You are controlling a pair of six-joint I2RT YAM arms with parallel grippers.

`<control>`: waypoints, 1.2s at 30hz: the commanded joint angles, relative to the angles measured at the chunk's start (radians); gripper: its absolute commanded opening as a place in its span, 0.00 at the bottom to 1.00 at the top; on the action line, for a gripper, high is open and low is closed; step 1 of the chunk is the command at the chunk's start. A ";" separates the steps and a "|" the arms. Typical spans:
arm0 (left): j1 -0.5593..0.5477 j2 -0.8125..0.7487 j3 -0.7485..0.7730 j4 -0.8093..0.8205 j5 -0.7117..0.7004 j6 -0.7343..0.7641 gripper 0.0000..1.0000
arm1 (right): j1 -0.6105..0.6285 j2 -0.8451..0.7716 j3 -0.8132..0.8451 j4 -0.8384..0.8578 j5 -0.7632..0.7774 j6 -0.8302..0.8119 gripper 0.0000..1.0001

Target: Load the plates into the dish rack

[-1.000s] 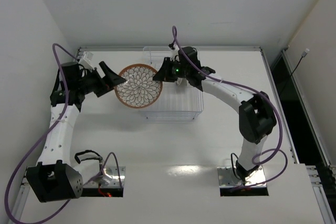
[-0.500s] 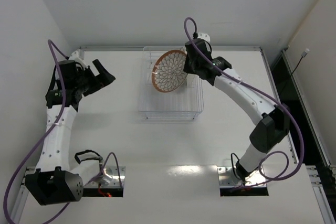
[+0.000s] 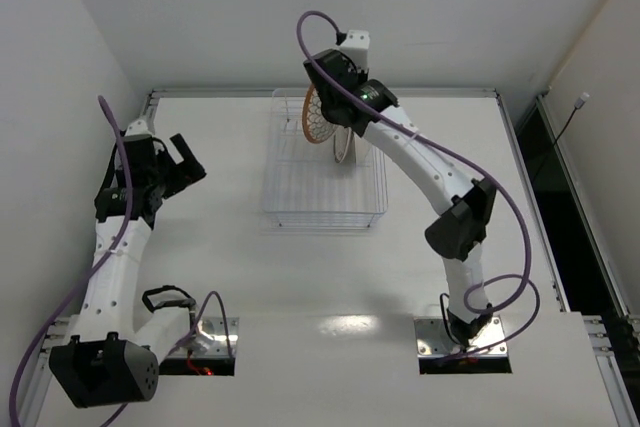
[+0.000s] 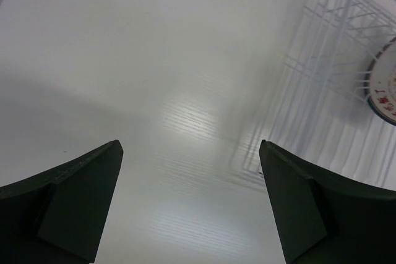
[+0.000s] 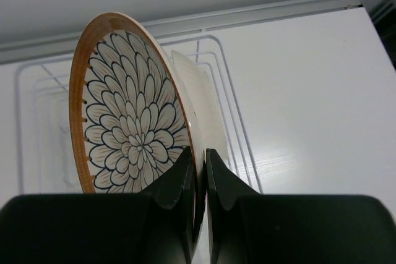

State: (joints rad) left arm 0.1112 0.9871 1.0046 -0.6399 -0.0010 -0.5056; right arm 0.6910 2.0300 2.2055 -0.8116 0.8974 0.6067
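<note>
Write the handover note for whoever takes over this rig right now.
Right gripper: shut on the rim of the brown-rimmed round plate with the petal pattern, held on edge over the far end of the rectangular white wire dish rack.
Left gripper: open, empty, over the white table left of the rack.
Done: one white-backed round plate stands in the rack, right beside the held one.
Left: lower the petal plate between the prongs, then release. No third plate shows in any view; locate it.

the overhead camera is looking down over the whole desk [image 3: 250, 277] while both close wrist cameras are sharing the dish rack [image 3: 325, 197].
</note>
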 commanded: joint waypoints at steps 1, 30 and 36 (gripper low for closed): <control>-0.008 -0.037 -0.040 0.042 -0.115 0.003 0.92 | 0.021 0.010 0.065 0.025 0.173 -0.018 0.00; -0.008 -0.139 -0.086 0.045 -0.145 -0.033 0.92 | 0.099 0.246 0.094 0.506 0.537 -0.577 0.00; -0.008 -0.139 -0.086 0.045 -0.145 -0.033 0.92 | 0.108 0.279 0.108 0.506 0.528 -0.578 0.00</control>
State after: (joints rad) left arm 0.1108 0.8516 0.9184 -0.6151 -0.1368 -0.5331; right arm 0.7887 2.3459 2.2414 -0.4030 1.3266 0.0948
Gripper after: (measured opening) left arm 0.918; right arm 0.056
